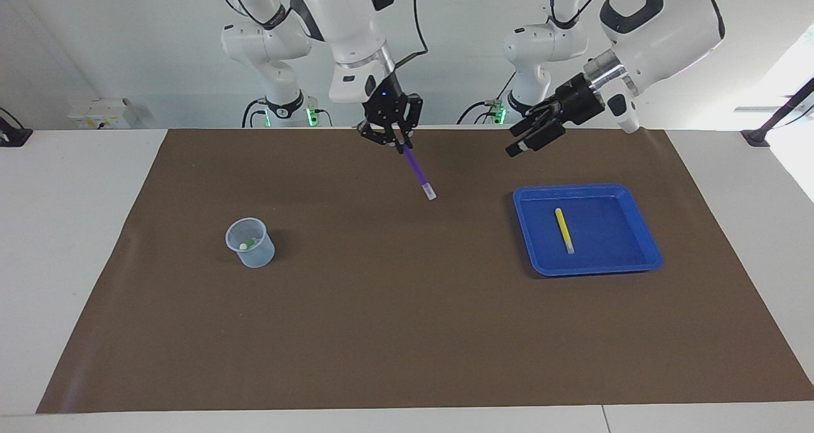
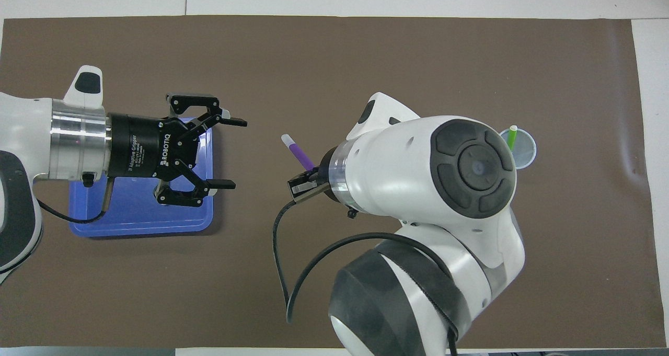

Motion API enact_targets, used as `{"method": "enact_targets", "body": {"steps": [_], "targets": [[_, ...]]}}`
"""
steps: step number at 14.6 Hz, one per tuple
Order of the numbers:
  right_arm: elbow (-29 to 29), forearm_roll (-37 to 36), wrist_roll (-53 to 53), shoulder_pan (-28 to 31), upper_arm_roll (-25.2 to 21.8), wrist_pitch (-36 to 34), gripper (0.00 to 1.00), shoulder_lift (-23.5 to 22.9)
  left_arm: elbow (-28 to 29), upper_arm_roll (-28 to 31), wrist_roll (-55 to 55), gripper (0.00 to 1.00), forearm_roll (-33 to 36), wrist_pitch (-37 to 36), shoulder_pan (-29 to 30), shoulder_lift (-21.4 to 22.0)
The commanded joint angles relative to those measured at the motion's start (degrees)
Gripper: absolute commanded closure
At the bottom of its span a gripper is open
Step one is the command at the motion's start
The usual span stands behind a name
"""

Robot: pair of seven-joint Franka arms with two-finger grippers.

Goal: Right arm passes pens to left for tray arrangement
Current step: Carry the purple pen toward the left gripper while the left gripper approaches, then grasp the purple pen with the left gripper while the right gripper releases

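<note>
purple pen (image 1: 418, 171) is clenched at its upper end by the right tool (image 1: 393, 139) over the middle of the table (image 1: 407, 331), its long axis slanting down with the pale tip aimed toward the left arm's end. left tool (image 1: 529, 137) is held with fingers spread wide and nothing in them, over the blue tray (image 1: 642, 258) edge, so the pen lies between the two tools. yellow pen (image 1: 563, 229) is laid in the tray; green pen (image 2: 511, 137) is stood in the cup (image 1: 251, 243).

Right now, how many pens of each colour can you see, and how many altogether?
Purple pen, held in the right pincer: 1
Yellow pen, lying in the blue tray: 1
Green pen, standing in the cup: 1
Total: 3
</note>
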State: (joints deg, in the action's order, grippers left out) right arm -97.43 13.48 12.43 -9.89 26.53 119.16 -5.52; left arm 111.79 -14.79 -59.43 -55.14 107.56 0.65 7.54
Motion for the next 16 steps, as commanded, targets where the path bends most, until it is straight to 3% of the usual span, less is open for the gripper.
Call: {"method": "enact_targets", "body": {"steps": [1, 5, 9, 13, 16], "targets": [[3.47, 1.02, 4.07, -0.04, 0.19, -0.68, 1.00, -1.77, 3.87, 0.46, 0.10, 0.00, -1.72, 2.83, -1.52, 2.04], [8.74, 0.23, 4.10, 0.57, 0.19, -7.00, 1.00, -4.58, 5.89, 0.29, 2.30, 0.00, -2.60, 8.70, -4.95, -0.32], [8.92, 0.31, 2.78, -0.57, 0.19, -7.10, 1.00, -4.58, 5.63, 0.29, 4.58, 0.00, -9.18, 10.13, -5.31, -2.88], [9.10, 0.05, 1.03, -0.40, 0.19, -7.19, 1.00, -4.76, 6.51, 0.29, 4.76, 0.00, -10.16, 12.68, -7.33, -3.23], [9.10, 0.14, 1.02, -0.57, 0.11, -7.27, 1.00, -4.76, 6.60, 0.29, 4.94, 0.20, -11.13, 12.94, -7.33, -3.58]]}}
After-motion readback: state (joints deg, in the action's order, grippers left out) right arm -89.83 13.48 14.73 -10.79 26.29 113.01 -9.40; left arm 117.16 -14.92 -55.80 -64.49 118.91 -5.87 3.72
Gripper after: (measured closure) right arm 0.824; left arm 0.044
